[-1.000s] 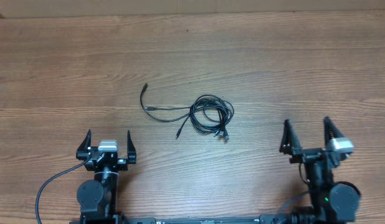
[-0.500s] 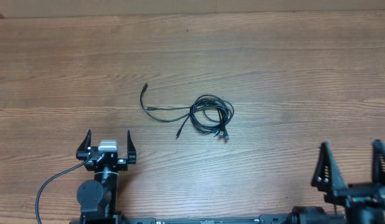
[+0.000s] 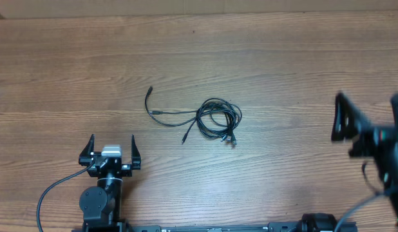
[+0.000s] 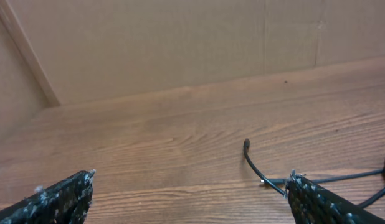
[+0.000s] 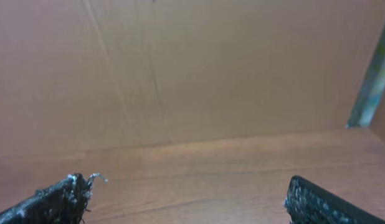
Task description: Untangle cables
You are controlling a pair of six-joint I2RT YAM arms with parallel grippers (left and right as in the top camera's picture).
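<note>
Sitting in a loose knot on the table (image 3: 283,58), the cables (image 3: 217,120) look untouched: nothing's separated, all the work remains. Left gripper (image 3: 112,140) gapes wide and empty nearby; right gripper (image 3: 369,106) hangs well off, spread wide too.

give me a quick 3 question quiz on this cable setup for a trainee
1. True or false: the left gripper is shut on the cables.
2. Which wrist view shows a cable? A left wrist, B right wrist, C both.
3. Fill in: the right gripper is ____ and holds nothing.
Key: 1 false; 2 A; 3 open.
</note>
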